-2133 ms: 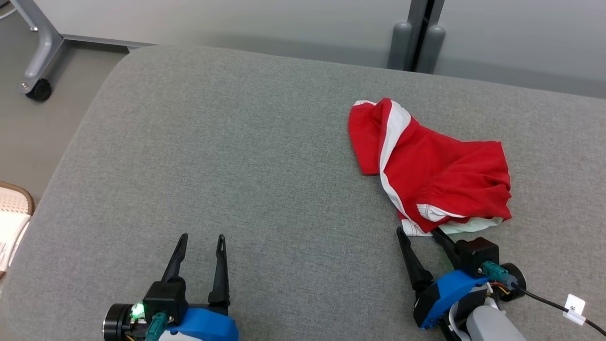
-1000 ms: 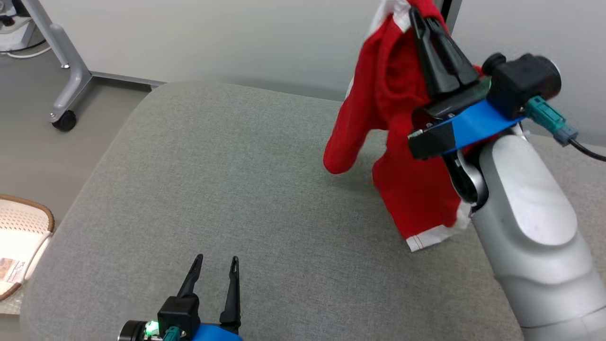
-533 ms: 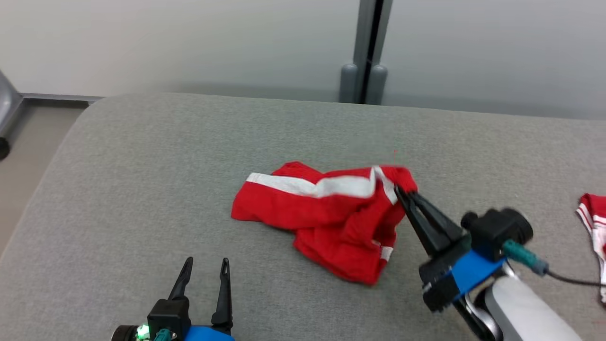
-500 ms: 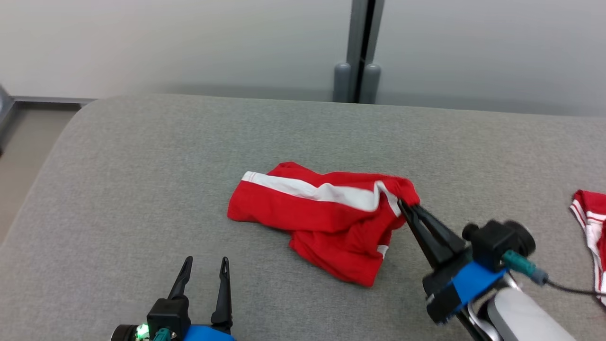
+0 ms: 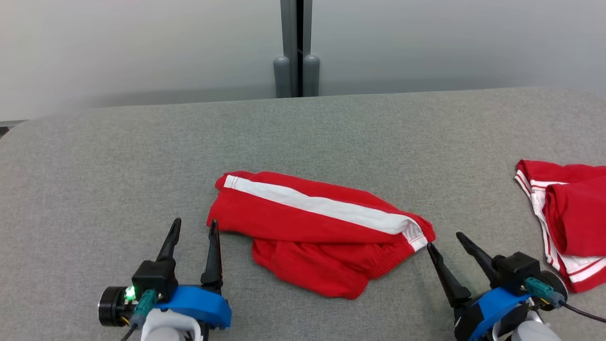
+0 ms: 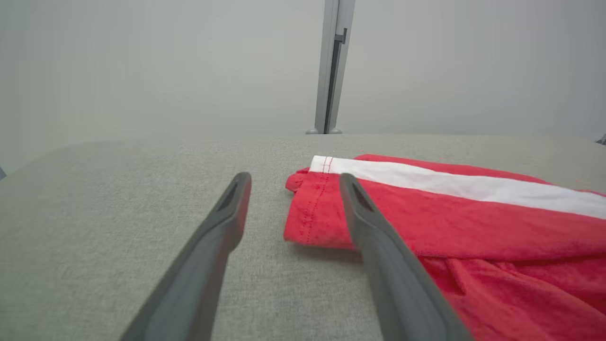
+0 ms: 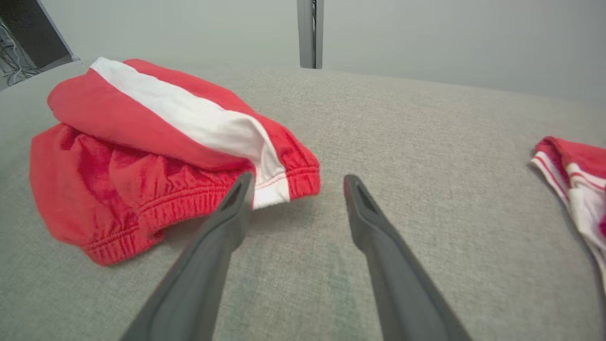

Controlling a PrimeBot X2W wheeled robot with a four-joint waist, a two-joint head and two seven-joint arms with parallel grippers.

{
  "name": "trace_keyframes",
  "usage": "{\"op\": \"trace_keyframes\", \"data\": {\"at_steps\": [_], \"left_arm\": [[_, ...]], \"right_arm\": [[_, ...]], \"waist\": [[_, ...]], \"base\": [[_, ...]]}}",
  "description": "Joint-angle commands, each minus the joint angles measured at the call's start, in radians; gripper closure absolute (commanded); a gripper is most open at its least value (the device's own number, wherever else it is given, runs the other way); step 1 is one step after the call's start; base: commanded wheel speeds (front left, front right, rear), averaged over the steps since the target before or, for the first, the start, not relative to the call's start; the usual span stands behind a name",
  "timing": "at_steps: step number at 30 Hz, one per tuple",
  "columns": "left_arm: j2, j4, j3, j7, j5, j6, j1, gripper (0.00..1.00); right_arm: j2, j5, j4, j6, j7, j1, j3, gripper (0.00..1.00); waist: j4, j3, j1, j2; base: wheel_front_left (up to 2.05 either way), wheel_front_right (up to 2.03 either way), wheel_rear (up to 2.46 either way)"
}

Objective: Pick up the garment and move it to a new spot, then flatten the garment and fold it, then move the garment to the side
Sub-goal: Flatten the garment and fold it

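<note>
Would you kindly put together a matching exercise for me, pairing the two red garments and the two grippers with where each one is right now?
1. broad-banded garment
2. thin-striped garment
3. left gripper
4. right gripper

A. open, at the broad-banded garment's waistband end
B. far right of the head view
C. crumpled, between the two grippers
D. open, beside the broad-banded garment's hem end

Pairs: 1-C, 2-B, 3-D, 4-A

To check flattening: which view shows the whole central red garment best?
The head view: the red garment lies whole there. The left wrist view shows its hem end, the right wrist view its waistband end.
</note>
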Motion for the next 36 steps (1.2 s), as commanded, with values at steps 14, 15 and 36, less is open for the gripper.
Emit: {"op": "trace_keyframes", "data": {"at_steps": [14, 15, 36], "left_arm": [[0.002, 0.35, -0.011, -0.003, -0.104, -0.076, -0.303, 0.0], [0.002, 0.378, -0.013, 0.001, -0.108, -0.08, -0.316, 0.0], [0.001, 0.634, -0.143, 0.001, -0.283, -0.121, -0.319, 1.0]], "right_arm": [[0.103, -0.137, -0.042, 0.0, -0.005, -0.003, -0.134, 0.0], [0.106, -0.139, -0.047, 0.0, -0.005, -0.004, -0.135, 0.0], [0.154, -0.153, -0.092, 0.0, -0.005, 0.022, -0.175, 0.0]], "waist": [[-0.066, 0.055, -0.0001, -0.0001], [-0.071, 0.058, -0.0001, -0.0001], [-0.032, 0.038, -0.0001, -0.0001]], "base": [[0.0, 0.0, 0.0], [0.0, 0.0, 0.0], [0.0, 0.0, 0.0]]}}
